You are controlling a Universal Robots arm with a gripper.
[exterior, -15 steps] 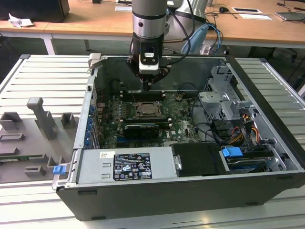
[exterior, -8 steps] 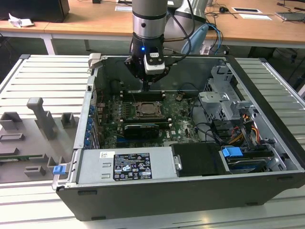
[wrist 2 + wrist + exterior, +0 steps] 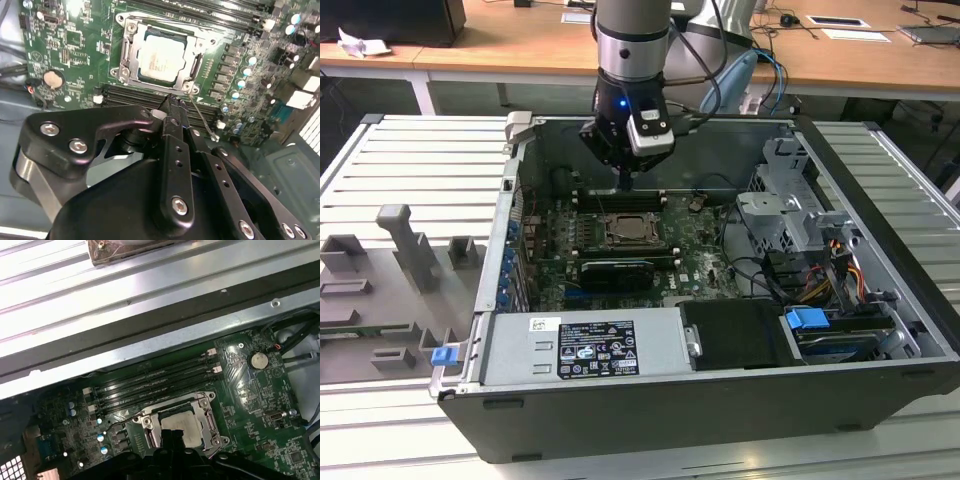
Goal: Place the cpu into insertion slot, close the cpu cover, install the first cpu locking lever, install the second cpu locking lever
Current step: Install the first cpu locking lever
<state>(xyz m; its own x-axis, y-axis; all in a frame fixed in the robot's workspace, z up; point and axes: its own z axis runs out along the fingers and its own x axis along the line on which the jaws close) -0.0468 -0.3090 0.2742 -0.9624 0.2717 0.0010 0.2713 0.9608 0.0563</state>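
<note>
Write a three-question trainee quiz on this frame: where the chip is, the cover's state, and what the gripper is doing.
1. True or false: the cpu already lies in the insertion slot.
2. The cpu cover is: A) closed over the chip's edges, B) standing upright, C) lying off the board.
3. In the second wrist view, which thin metal part lies by the tip of the gripper?

Key:
1. True.
2. A.
3. A wire locking lever, running from the socket's corner out over the memory slots.

cpu (image 3: 182, 424) — near edge hidden by gripper (image 3: 169, 436) | locking levers — unclear
</note>
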